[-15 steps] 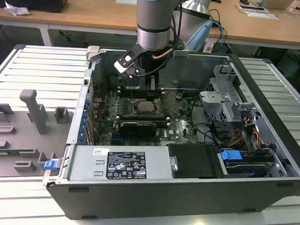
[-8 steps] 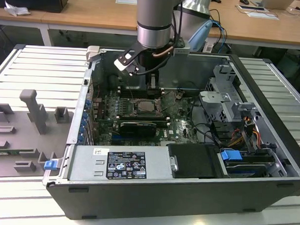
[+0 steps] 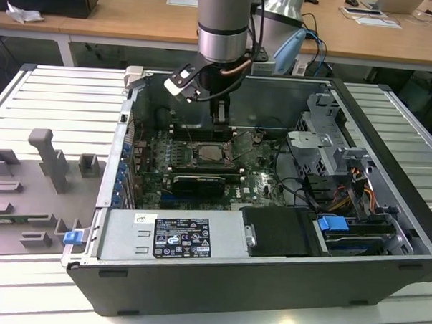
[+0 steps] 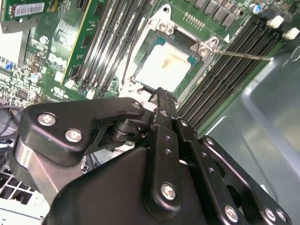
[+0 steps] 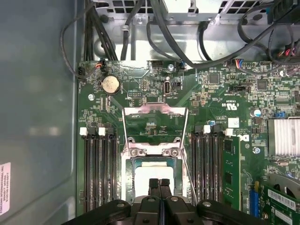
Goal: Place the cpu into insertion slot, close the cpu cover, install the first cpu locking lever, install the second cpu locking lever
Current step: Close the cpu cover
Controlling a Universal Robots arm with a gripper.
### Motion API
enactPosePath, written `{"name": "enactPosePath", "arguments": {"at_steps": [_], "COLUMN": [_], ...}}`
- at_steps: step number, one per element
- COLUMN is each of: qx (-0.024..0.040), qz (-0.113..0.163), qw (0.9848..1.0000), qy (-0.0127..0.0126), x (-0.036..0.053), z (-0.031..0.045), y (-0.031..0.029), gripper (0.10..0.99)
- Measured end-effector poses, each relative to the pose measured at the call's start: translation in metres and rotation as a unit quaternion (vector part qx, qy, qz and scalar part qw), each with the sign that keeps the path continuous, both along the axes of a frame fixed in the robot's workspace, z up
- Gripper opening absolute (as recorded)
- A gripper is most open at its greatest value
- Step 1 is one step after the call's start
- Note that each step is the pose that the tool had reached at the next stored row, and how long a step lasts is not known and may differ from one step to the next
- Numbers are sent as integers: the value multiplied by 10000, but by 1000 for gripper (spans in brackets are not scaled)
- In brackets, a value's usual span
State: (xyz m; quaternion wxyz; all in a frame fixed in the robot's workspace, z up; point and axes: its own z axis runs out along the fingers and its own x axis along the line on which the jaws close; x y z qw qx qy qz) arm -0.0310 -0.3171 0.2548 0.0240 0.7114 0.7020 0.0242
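Observation:
The cpu [image 5: 151,177], a pale square chip, lies inside the insertion slot [image 5: 129,174] on the green board; the slot's silver rim surrounds it. It also shows in the second wrist view as the cpu [image 4: 165,69]. The cpu cover [image 5: 154,111], a silver frame with a cut-out centre, is swung open away from the slot on its hinge. Thin wire locking levers [image 5: 188,174] stand free beside the slot, one sticking out as a lever [image 4: 243,56]. My gripper [image 5: 160,183] is shut with nothing between its fingers, its tips just over the cpu's near edge. In the exterior view the gripper [image 3: 219,125] hangs above the slot [image 3: 210,154].
Long black memory slots [image 5: 98,168] flank the socket on both sides. Cables [image 5: 168,33] cross the case's far end. A power supply box [image 3: 171,235] and drive bays [image 3: 342,232] fill the case's front; its metal wall [image 5: 37,112] rises close by.

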Motion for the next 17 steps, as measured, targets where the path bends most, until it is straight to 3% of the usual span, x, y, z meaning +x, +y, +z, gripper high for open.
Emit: {"name": "enactPosePath", "arguments": {"at_steps": [4, 9, 17], "qx": [-12, -20, -22], "qz": [-1, 0, 0], "qw": [10000, 10000, 10000], "qy": [6, 6, 24], "x": [40, 40, 73], "z": [28, 159, 178], "y": [0, 0, 0], "gripper": [106, 106, 106]}}
